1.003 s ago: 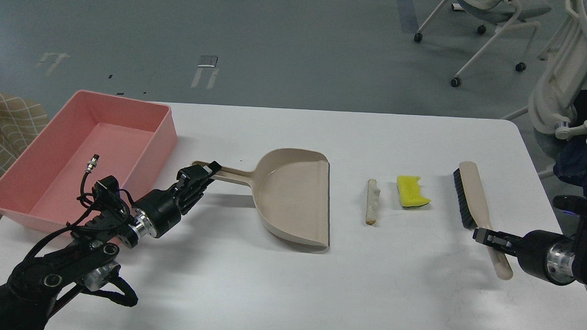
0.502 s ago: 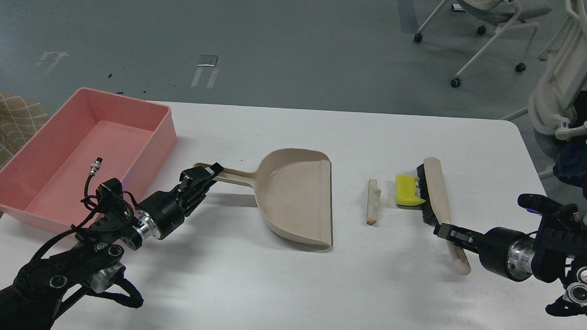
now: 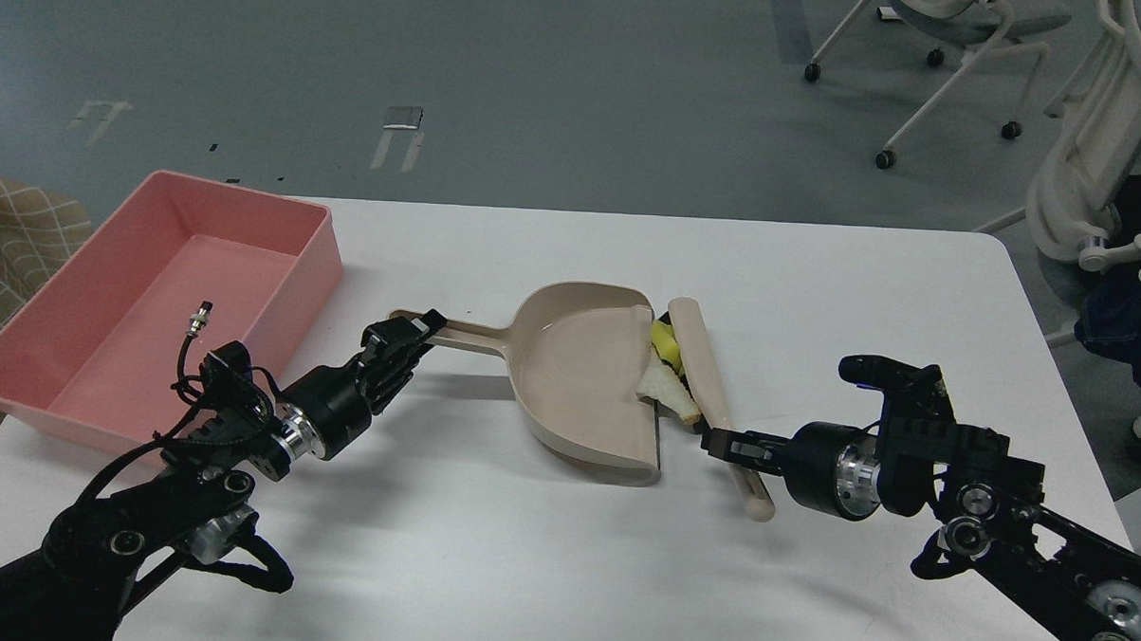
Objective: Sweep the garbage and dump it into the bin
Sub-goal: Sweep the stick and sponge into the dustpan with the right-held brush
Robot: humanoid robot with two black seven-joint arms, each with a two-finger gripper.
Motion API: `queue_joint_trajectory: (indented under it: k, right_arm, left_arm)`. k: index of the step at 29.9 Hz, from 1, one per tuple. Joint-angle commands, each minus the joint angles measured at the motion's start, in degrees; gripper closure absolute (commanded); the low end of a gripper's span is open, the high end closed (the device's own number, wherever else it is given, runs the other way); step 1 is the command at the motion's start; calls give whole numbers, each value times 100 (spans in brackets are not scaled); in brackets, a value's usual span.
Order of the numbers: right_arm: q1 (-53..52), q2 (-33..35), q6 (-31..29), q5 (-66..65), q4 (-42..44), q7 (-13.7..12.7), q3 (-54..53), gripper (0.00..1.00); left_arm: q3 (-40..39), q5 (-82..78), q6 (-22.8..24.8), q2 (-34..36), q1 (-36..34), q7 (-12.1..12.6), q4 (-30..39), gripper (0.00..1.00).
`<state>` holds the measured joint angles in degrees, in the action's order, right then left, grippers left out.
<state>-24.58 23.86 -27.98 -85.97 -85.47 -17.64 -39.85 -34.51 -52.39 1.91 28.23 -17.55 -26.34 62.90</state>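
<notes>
The beige dustpan [image 3: 573, 378] lies mid-table with its mouth facing right. My left gripper [image 3: 401, 336] is shut on the dustpan's handle [image 3: 456, 331]. My right gripper [image 3: 732, 447] is shut on the handle of the beige brush [image 3: 711, 382], which presses against the dustpan's mouth. The garbage sits at the pan's lip: the yellow sponge chunk [image 3: 663, 341] and the off-white bread strip [image 3: 665, 388], squeezed between the brush and the pan. The pink bin [image 3: 168, 292] stands at the table's left, apart from both grippers.
The white table [image 3: 562, 567] has its edge at the right and far side. Office chairs [image 3: 1099, 140] stand on the grey floor beyond the far right corner. A checked beige cloth [image 3: 8, 244] lies left of the bin.
My right arm has swept the brush leftward, pushing the sponge and bread strip from the open table to the dustpan's mouth. The left gripper and dustpan have shifted slightly right.
</notes>
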Motion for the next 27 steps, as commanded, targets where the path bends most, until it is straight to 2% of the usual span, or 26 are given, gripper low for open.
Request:
queue_joint_trajectory:
  k: [1,9,13,17,27]
  right_arm:
    - [-205,-215,-2,27,83,-11,205,100]
    - [-442,-918,-2,36,215,-11,250,100]
    - [-566,-971,-2,63,136,-11,224,100]
    - [-654,-621,-2,106,-49,-3,5,100]
    - [-610,812,-2,730,-216,59,-470,100]
  left_arm:
    - [-3,1,11,7,-3,-20,3,93]
    - [-3,1,11,-2,-3,-20,29,93]
    - [-3,1,20,16,-21,-20,29,93]
    - [-29,1,37,33,-21,-29,20,93]
    - [-91,1,29,16,-12,-29,20,93]
